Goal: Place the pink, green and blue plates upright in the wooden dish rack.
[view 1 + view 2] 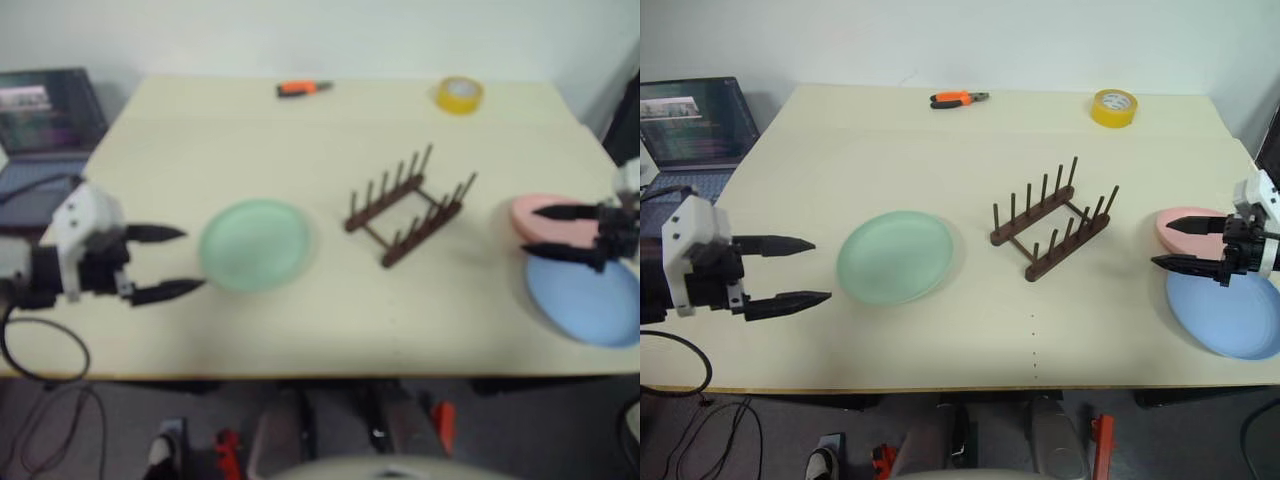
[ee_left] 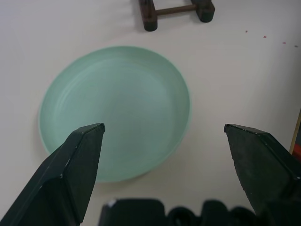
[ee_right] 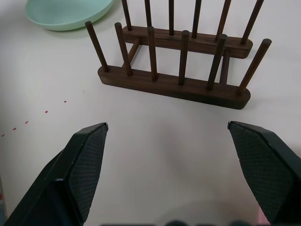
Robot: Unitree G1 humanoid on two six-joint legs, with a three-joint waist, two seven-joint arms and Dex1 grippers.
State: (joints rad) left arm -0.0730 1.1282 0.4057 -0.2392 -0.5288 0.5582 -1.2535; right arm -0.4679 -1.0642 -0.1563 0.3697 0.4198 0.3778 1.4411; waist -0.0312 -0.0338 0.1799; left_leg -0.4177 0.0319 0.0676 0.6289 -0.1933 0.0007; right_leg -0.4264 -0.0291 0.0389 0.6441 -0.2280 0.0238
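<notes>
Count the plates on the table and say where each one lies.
3. The green plate lies left of the rack; the pink plate and blue plate lie at the right edge.

Green plate (image 1: 895, 257) flat left of empty rack (image 1: 1051, 231); pink plate (image 1: 1188, 226), blue plate (image 1: 1230, 312) right.

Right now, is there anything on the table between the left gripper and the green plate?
No. In the right eye view only bare table lies between the open left gripper and the green plate; the left wrist view agrees.
</notes>
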